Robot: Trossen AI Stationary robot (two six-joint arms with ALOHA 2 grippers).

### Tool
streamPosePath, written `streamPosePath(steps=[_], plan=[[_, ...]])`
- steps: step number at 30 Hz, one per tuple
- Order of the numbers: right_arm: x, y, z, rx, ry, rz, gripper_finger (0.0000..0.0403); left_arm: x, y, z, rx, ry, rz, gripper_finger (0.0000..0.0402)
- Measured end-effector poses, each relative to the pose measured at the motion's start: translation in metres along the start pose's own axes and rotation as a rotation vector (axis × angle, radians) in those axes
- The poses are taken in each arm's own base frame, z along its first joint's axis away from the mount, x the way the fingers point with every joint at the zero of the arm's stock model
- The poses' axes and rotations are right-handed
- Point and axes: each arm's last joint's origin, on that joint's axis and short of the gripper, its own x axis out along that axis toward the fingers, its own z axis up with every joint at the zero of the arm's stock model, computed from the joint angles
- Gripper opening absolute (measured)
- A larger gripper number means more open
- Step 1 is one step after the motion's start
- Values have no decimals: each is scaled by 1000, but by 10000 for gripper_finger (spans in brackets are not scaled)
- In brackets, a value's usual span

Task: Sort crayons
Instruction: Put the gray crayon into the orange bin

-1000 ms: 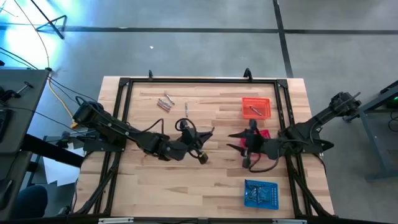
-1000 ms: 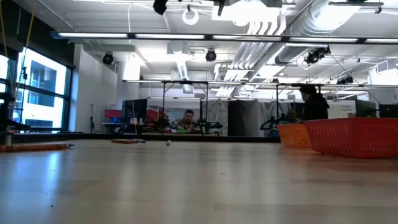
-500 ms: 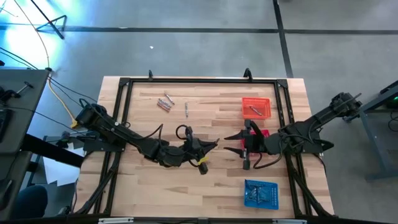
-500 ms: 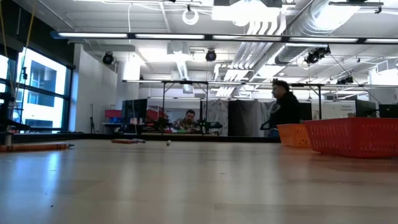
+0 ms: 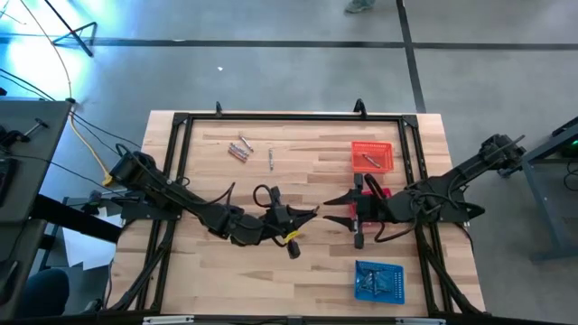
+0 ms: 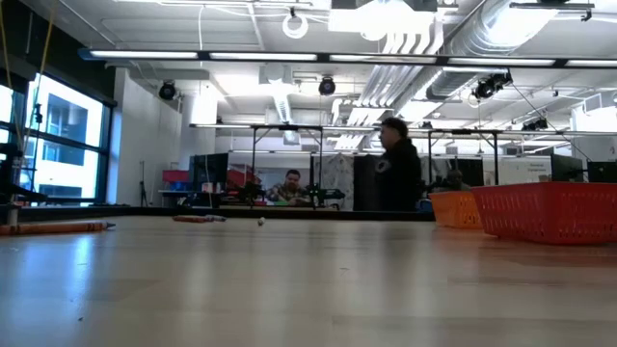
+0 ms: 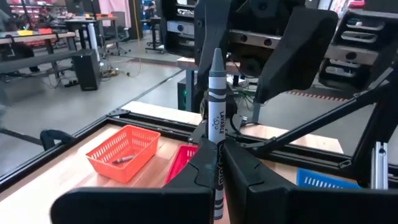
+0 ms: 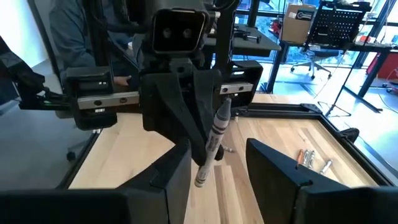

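Note:
My left gripper hangs over the table's middle, pointing level toward the right, shut on a grey crayon. The same crayon shows in the right wrist view. My right gripper faces it from close by. It is open, with nothing between its fingers. Loose crayons lie on the table at the far left, one more beside them. An orange basket, a red basket and a blue basket stand on the right. My left gripper pinches the grey crayon's lower part between its two fingers. The fingers come level from the table's left and lie across the crayon. The crayon stands nearly upright, pointed end up, lifted clear of the table.
The orange basket holds a crayon; the blue basket holds several. My right arm covers part of the red basket. A black frame runs around the table's edges. People show in the room beyond the table.
My left gripper has swung toward the table's near edge and toward my right gripper, turning its wrist. It has stayed shut on the grey crayon, which has stayed clear of the table. A person has walked across the room behind.

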Motion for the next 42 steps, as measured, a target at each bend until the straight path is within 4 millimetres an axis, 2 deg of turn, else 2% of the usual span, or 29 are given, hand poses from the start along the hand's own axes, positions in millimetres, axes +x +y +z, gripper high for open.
streamPosePath(steps=[18, 33, 37, 42], plan=[[7, -10, 6, 32, -52, 46, 147, -7, -8, 4, 54, -39, -28, 0], [35, -12, 1, 44, -90, 140, 144, -7, -8, 4, 64, -40, -27, 0], [37, -11, 0, 45, -95, 141, 117, -7, -8, 4, 70, -40, -27, 0], [37, -11, 0, 41, -95, 143, 30, -7, -7, 4, 71, -40, -24, 0]])
